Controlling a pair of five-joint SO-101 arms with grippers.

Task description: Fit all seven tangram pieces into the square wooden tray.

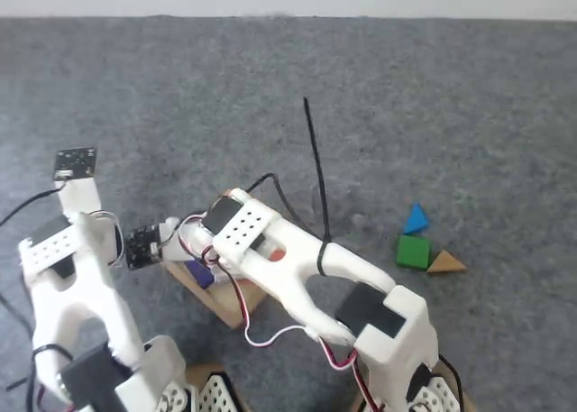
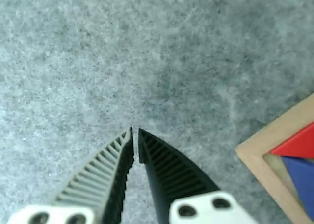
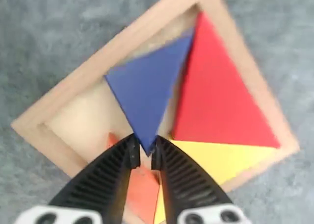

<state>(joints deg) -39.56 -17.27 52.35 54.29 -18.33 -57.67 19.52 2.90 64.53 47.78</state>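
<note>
Right wrist view is giving the best look at this one. The right gripper [image 3: 143, 153] is pinching the pointed tip of a large blue triangle tangram piece [image 3: 147, 82], with its black ribbed fingers [image 3: 113, 175] clenching on either side of that corner. The blue piece is sitting skewed over the square wooden tray [image 3: 64, 94], and honestly it's hard to say whether it's lying flat or riding a bit high. A large red triangle piece [image 3: 216, 101] is lying in the tray just beside it, running along one side of the frame. That one is touching a yellow piece [image 3: 221, 158] at the frame's next side. An orange piece [image 3: 142, 185] is peeking out between the fingers, and some bare tray floor is showing on the blue triangle's other side.

Over in the left wrist view, the left gripper [image 2: 135, 136] is hanging above the grey carpet [image 2: 147, 47]. Its fingers are closing down to a sliver with nothing between them, near one tray corner but apart from it.

From the high view, the right arm [image 1: 297, 268] is stretching over the tray and covering most of it, while the left arm [image 1: 72, 268] is standing beside it. Well apart on the carpet, three loose pieces are bunching together: a small blue triangle [image 1: 416, 219], a green square block [image 1: 414, 251] just beside it, and a tan triangle [image 1: 445, 263] touching the square.
</note>
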